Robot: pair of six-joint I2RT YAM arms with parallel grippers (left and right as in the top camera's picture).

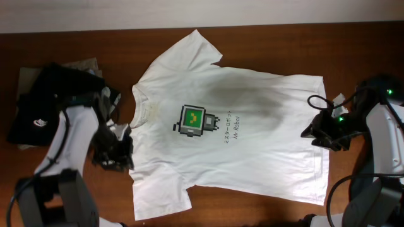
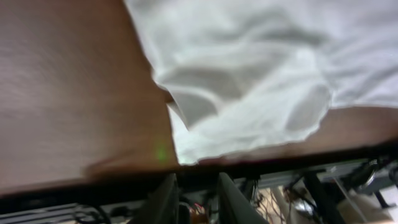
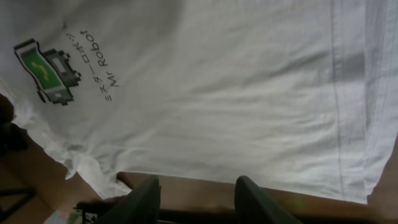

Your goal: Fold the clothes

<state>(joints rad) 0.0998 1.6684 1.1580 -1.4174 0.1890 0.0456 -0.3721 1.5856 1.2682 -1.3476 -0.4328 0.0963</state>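
A white T-shirt (image 1: 252, 145) with a green robot print (image 1: 192, 121) lies spread flat on the brown table (image 1: 63, 38), collar to the left and hem to the right. My left gripper (image 1: 117, 154) is just left of the near shoulder and sleeve. In the left wrist view its fingers (image 2: 198, 199) are slightly apart and empty, with the shirt's sleeve (image 2: 261, 62) ahead. My right gripper (image 1: 322, 133) is at the hem on the right. In the right wrist view it (image 3: 198, 196) is open and empty, over the shirt's hem.
A pile of black clothing (image 1: 50, 107) lies at the left end of the table on a beige garment (image 1: 25, 75), close behind my left arm. The table's near edge runs well below both grippers.
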